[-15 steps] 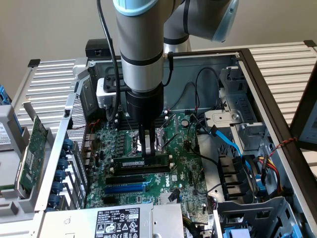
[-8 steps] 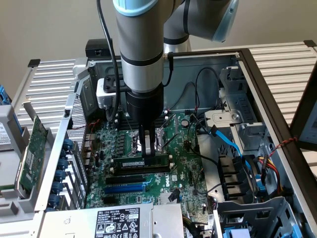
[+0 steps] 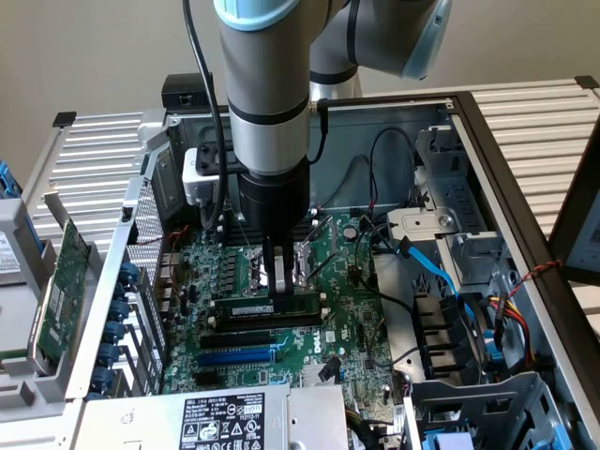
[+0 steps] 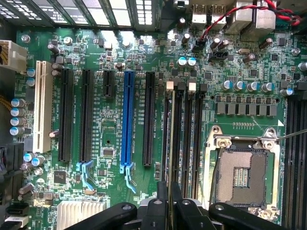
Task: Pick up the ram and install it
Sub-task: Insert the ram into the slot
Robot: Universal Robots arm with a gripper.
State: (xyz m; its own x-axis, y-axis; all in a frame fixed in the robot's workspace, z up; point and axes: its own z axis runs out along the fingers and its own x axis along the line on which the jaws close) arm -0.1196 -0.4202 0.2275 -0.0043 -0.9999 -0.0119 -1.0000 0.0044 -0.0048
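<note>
Green-black stick: the long, thin ram (image 3: 267,307) with a pale label strip is standing on edge near the middle of the board, running lengthwise from the exterior view's left to its right.
Gripper: the slim metal two-fingered gripper (image 3: 275,291) is reaching straight down from the grey-and-pale-blue arm (image 3: 267,94) and is grasping the ram's top edge at about mid-length, clenched tight on it.
Wrist view: the black fingers (image 4: 160,206) are pressing together on the ram, which is showing edge-on as a thin line among the long black memory slots (image 4: 184,134).
Seating: whether the stick is sitting fully home in its slot cannot be told.
Board: the green motherboard (image 3: 352,323) is lying flat on the floor of the open grey metal computer case (image 3: 487,150).
Neighbouring slots: another long black slot (image 3: 262,322) is lying just beside the ram on its near side, and a long blue slot (image 3: 234,357) is lying nearer again.
Socket: a square silver-framed processor socket (image 4: 242,175) is sitting open just beside the memory slots.
Expansion card: a larger green card with a metal bracket (image 3: 61,291) is leaning outside the case at the exterior view's left, well apart from the gripper.
Cable: a flat blue cable (image 3: 436,272) is running over the grey bays at the exterior view's right.
Power supply: a grey box with a black-and-white label (image 3: 220,420) is sitting at the near edge.
</note>
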